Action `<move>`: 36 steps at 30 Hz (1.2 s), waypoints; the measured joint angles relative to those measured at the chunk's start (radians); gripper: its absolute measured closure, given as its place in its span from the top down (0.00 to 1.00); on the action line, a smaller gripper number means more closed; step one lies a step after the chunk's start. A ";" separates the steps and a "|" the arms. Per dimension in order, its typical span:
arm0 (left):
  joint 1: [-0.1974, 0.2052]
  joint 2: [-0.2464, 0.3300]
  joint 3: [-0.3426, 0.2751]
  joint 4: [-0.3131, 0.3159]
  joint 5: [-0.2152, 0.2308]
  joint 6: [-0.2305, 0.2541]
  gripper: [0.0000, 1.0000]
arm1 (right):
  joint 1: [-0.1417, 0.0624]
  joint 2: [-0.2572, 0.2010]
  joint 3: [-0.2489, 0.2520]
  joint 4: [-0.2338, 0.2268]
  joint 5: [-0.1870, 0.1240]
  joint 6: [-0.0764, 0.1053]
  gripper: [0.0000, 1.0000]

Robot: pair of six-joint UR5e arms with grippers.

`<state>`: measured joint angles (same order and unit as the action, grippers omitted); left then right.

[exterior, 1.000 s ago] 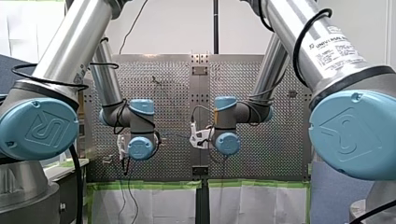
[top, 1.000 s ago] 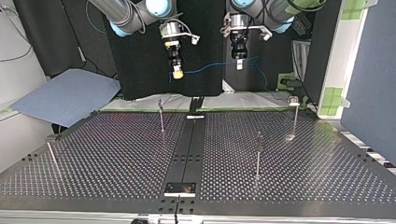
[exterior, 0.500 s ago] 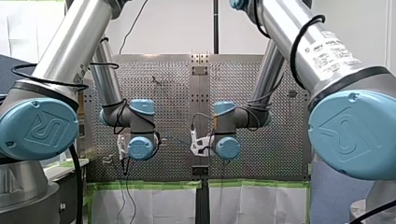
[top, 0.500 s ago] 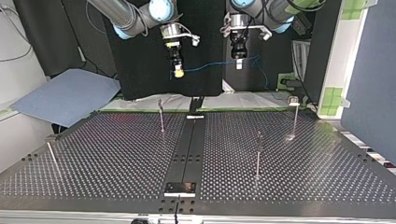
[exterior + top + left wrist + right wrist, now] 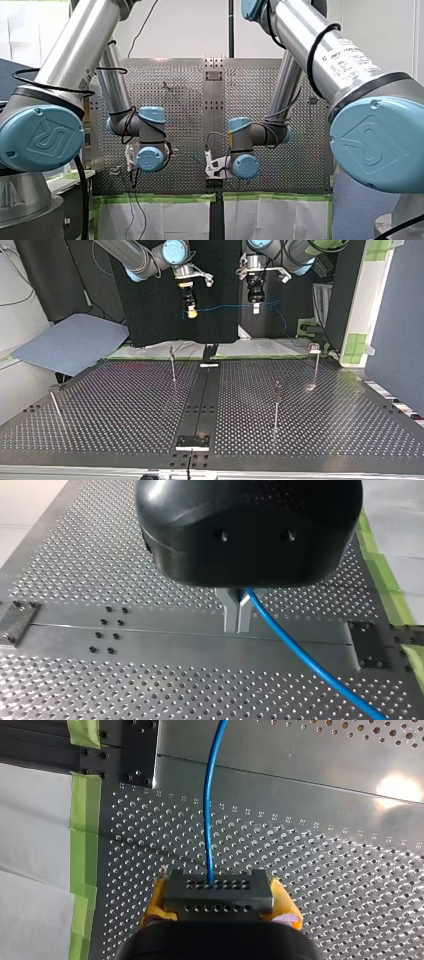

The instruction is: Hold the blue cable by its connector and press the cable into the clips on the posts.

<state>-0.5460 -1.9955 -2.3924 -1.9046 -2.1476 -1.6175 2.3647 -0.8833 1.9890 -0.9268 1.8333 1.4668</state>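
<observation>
In the right wrist view my right gripper [image 5: 220,903] is shut, its yellow pads [image 5: 156,898] clamped on the black perforated connector [image 5: 218,892]. The blue cable [image 5: 210,820] runs straight ahead out of the connector. My left gripper [image 5: 238,616] has its metal fingers shut on the blue cable [image 5: 300,655], which trails off beside them. In the top view both grippers hang high above the table's far edge, my right gripper [image 5: 190,314] left of my left gripper [image 5: 255,308]. The cable [image 5: 225,307] spans between them, nearly level. Thin posts [image 5: 172,362] [image 5: 276,405] [image 5: 315,362] stand upright below on the table.
The perforated table [image 5: 125,405] has a dark centre rail [image 5: 202,395]. A further post [image 5: 55,407] leans near the top view's left edge. Green tape [image 5: 82,845] lines the table's edge, with white sheeting beyond. A blue-grey sheet [image 5: 70,342] lies off the table's far left corner.
My right gripper has risen a little in the top view with the connector, and the cable between the grippers now hangs straighter. My left gripper has stayed in place.
</observation>
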 joint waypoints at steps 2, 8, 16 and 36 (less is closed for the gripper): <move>0.012 -0.007 -0.001 -0.012 0.007 0.012 0.00 | 0.000 0.000 0.000 0.000 0.000 0.000 0.00; 0.045 -0.014 -0.001 -0.072 0.014 0.071 0.00 | 0.000 0.000 0.000 0.000 0.000 0.000 0.00; 0.048 -0.014 -0.002 -0.155 0.015 0.138 0.00 | 0.000 0.000 0.000 0.000 0.000 0.000 0.00; 0.064 0.062 0.000 -0.248 0.017 0.111 0.00 | -0.009 -0.078 -0.055 0.079 -0.079 0.079 0.00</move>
<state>-0.4822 -1.9331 -2.3927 -2.1522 -2.1302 -1.5067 2.3558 -0.9617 1.9340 -0.8481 1.7545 1.5455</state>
